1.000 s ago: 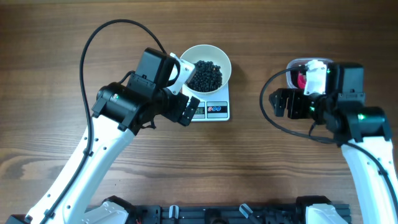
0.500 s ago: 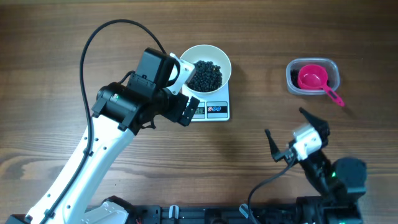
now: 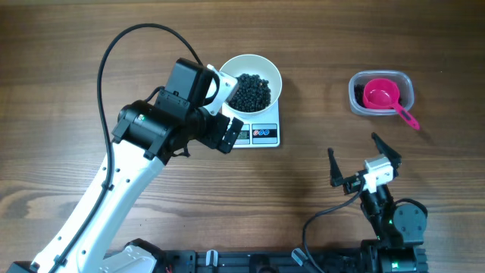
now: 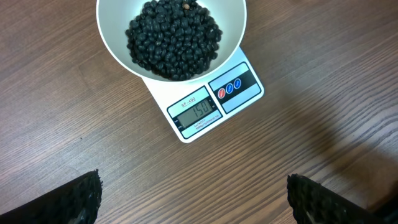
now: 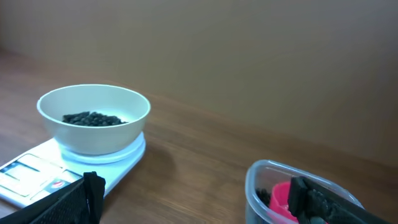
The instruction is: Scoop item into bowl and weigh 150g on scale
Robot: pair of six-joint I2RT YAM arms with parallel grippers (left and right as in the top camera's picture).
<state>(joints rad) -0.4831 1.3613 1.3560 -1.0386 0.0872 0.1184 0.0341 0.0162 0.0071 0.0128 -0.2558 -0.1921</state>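
Beans [image 4: 174,37] lie heaped in the white bowl [image 4: 111,43], which stands on the scale [image 4: 239,87] on the wooden surface [image 3: 303,189]. The left hand [image 4: 196,202] hovers spread and empty just beside the scale; the right hand [image 3: 353,155], also spread, hangs well apart. The pink scoop [image 3: 381,94] rests in the tub [image 3: 409,85]. The display [image 4: 199,111] seems to show the target weight, so a nudge from the left hand or another scoopful would likely spoil it.
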